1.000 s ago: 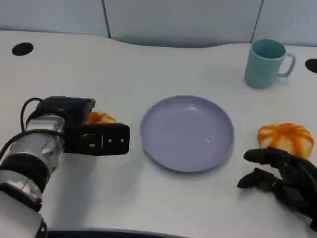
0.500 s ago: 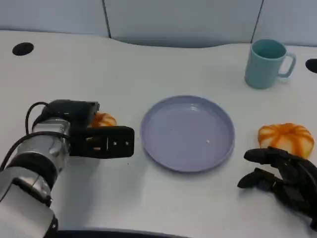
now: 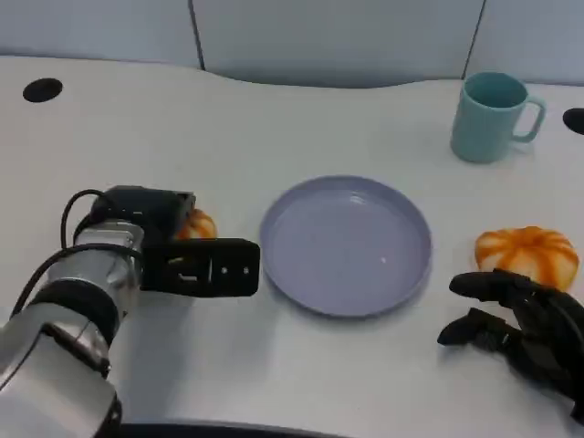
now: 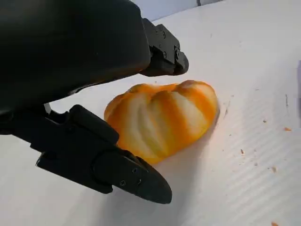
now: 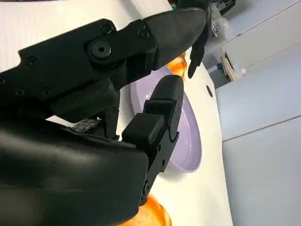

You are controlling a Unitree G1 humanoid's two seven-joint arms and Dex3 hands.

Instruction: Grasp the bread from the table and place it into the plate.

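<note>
A small orange-and-white bread (image 3: 199,224) lies just left of the lilac plate (image 3: 345,245), mostly hidden behind my left hand (image 3: 196,265). In the left wrist view this bread (image 4: 162,117) sits between the black fingers (image 4: 120,172), which are wide open; it looks low over the white table or on it. A second, larger bread (image 3: 527,255) lies right of the plate. My right hand (image 3: 520,324) hovers over the table just in front of that bread with its fingers apart, holding nothing. The right wrist view shows the plate (image 5: 188,141) beyond the fingers.
A teal mug (image 3: 493,117) stands at the back right, well beyond the plate. Dark round holes (image 3: 41,89) mark the table's far corners. Open white tabletop lies in front of and behind the plate.
My left hand has slid to the right toward the plate, but the small bread has stayed where it was. The right hand and the larger bread have stayed put.
</note>
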